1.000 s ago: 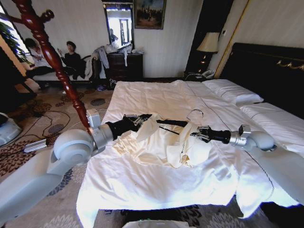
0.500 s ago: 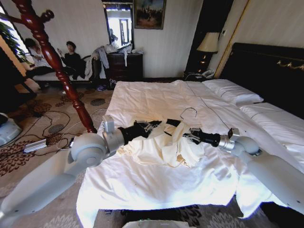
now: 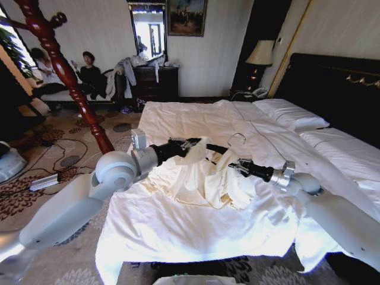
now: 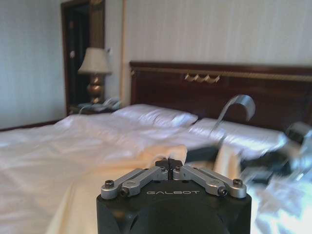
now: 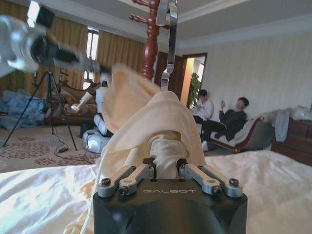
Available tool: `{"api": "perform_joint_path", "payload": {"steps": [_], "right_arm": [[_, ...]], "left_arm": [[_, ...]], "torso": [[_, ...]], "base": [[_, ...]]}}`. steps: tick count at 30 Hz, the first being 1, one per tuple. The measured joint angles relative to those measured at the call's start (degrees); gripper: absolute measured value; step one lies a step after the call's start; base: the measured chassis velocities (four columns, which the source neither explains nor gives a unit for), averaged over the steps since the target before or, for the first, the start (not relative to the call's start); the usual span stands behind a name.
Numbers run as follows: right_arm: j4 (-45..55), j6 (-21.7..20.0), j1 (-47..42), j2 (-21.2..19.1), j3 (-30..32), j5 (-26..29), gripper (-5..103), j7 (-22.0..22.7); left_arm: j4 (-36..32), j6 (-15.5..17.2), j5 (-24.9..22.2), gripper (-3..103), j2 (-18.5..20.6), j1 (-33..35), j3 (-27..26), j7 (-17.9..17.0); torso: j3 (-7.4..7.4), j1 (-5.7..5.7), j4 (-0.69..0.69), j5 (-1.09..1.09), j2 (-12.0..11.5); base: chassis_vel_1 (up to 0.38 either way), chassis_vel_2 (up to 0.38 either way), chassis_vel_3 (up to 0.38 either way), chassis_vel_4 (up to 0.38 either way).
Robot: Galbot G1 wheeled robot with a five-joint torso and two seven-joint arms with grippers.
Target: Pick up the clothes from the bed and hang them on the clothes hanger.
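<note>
Jaws on both arms clamp the same garment: the left gripper (image 3: 193, 143) is closed on a cream fold at one shoulder of the shirt (image 3: 196, 181), and in the left wrist view its fingertips (image 4: 168, 162) meet with pale cloth just beyond them. Right gripper (image 3: 233, 167) is pinched on the other shoulder; right wrist view has the cream cloth (image 5: 146, 126) bunched between its fingers and draped up over them. Shirt is lifted a little above the bed (image 3: 178, 231) between the two grippers, its lower part sagging onto the white sheet. Hanger (image 3: 221, 149) sits inside the shirt's neck, black bar showing between the grippers, silver hook (image 3: 236, 138) standing up above the collar. Same hook rises close in front of the right wrist camera (image 5: 168, 44) and shows as a blurred curve in the left wrist view (image 4: 236, 105). Around: red-brown wooden coat stand (image 3: 65, 74) at the robot's left, off the bed's side, well apart from the shirt. White pillows (image 3: 291, 114) lie against the dark headboard (image 3: 338, 89) on the right. Lamp (image 3: 259, 54) stands beyond the pillows in the corner. Dresser (image 3: 155, 82) with a mirror above it stands against the far wall.
</note>
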Motion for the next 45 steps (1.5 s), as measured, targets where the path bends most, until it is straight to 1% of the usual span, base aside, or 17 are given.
{"api": "perform_joint_path", "payload": {"steps": [5, 8, 10, 11, 13, 16, 17, 19, 21, 23, 26, 27, 32, 35, 36, 40, 45], "right_arm": [[0.24, 0.14, 1.01, -0.44, 0.73, 1.88, 15, -0.79], [0.28, 0.20, 0.91, -0.80, 0.94, 1.95, 15, -1.64], [0.11, 0.42, 0.38, -1.13, 1.32, 1.34, 15, -3.23], [0.11, 0.42, 0.38, -1.13, 1.32, 1.34, 15, -3.23], [-0.26, 0.87, -0.22, -1.42, 1.49, 0.51, 15, -4.92], [-1.15, 1.52, -0.50, -1.54, 1.73, -0.63, 15, -7.28], [-1.15, 1.52, -0.50, -1.54, 1.73, -0.63, 15, -7.28], [-1.78, 1.78, -0.28, -1.72, 2.01, -0.92, 15, -7.97], [-1.98, 1.82, -0.19, -1.99, 2.20, -0.91, 15, -7.49], [-1.96, 1.82, -0.19, -2.12, 2.27, -0.89, 15, -6.81], [-1.27, 1.68, -0.55, -2.17, 2.29, -0.82, 15, -4.62], [-1.27, 1.68, -0.55, -2.17, 2.29, -0.82, 15, -4.62], [-0.20, 1.13, -1.13, -1.35, 1.40, -0.81, 15, -2.89], [0.44, 0.72, -1.46, -0.34, 0.23, -1.01, 15, -2.59], [0.44, 0.72, -1.46, -0.34, 0.23, -1.01, 15, -2.59], [0.80, 0.55, -1.51, 1.29, -1.85, -2.91, 15, -2.63], [-0.60, 1.19, -1.48, 1.92, -2.19, -6.20, 15, -3.58]], "left_arm": [[-1.12, 0.05, 4.05, 0, 0.46, 3.06, 2.65, 0.68], [-1.59, 0.14, 4.88, 0, 0.84, 3.65, 2.82, 0.81], [-1.55, 0.21, 5.33, 0, 1.12, 3.87, 1.33, 0.96], [-1.55, 0.21, 5.33, 0, 1.12, 3.87, 1.33, 0.96], [-0.84, 0.25, 5.34, 0, 1.57, 3.87, -0.81, 1.00], [0.78, 0.29, 7.85, 0, 3.21, 3.80, -2.08, 1.88], [0.78, 0.29, 7.85, 0, 3.21, 3.80, -2.08, 1.88], [1.29, 0.70, 10.13, 0, 4.52, 4.45, -2.37, 2.18], [0.97, 1.16, 10.62, 0, 5.15, 5.52, -2.99, 2.15], [0.32, 1.23, 10.40, 0, 5.31, 6.01, -3.37, 2.15], [-2.23, 0.92, 8.10, 0, 5.37, 6.49, -3.56, 2.06], [-2.23, 0.92, 8.10, 0, 5.37, 6.49, -3.56, 2.06], [-4.33, -0.81, 4.55, 0, 3.76, 4.93, -2.62, 1.96], [-3.67, -2.11, 3.33, 0, 1.63, 2.61, -1.51, 1.85], [-3.67, -2.11, 3.33, 0, 1.63, 2.61, -1.51, 1.85], [-1.12, -2.13, 2.81, 0, -0.69, -1.51, 0.75, 1.81], [0.23, -1.26, 2.93, 0, -0.90, -3.80, 1.70, 1.79]], "torso": [[0.00, 0.00, 0.00, 0.00, 0.00], [0.00, 0.00, -0.01, 0.00, 0.00], [0.00, 0.00, 0.00, 0.00, 0.00], [0.00, 0.00, 0.00, 0.00, 0.00], [0.00, -0.01, -0.02, 0.01, 0.00], [0.00, 0.00, -0.01, 0.01, 0.00], [0.00, 0.00, -0.01, 0.01, 0.00], [0.00, 0.00, 0.00, 0.01, 0.00], [0.00, 0.00, 0.00, 0.00, 0.00], [0.00, 0.00, 0.00, 0.00, 0.00], [0.00, 0.00, -0.01, 0.01, 0.00], [0.00, 0.00, -0.01, 0.01, 0.00], [0.00, 0.00, 0.00, 0.01, 0.00], [0.00, 0.00, -0.01, 0.01, 0.00], [0.00, 0.00, -0.01, 0.01, 0.00], [0.00, 0.00, -0.01, 0.01, 0.00], [0.00, 0.00, -0.01, 0.01, 0.00]], "base": [[0.000, 0.000, 0.000, 0.000], [0.000, 0.000, 0.000, 0.000], [0.000, 0.000, 0.000, 0.000], [0.000, 0.000, 0.000, 0.000], [0.000, 0.000, 0.000, 0.000], [0.000, 0.000, 0.000, 0.000], [0.000, 0.000, 0.000, 0.000], [0.000, 0.000, 0.000, 0.000], [0.000, 0.000, 0.000, 0.000], [0.000, 0.000, 0.000, 0.000], [0.000, 0.000, 0.000, 0.000], [0.000, 0.000, 0.000, 0.000], [0.000, 0.000, 0.000, 0.000], [0.000, 0.000, 0.000, 0.000], [0.000, 0.000, 0.000, 0.000], [0.000, 0.000, 0.000, 0.000], [0.000, 0.000, 0.000, 0.000]]}}
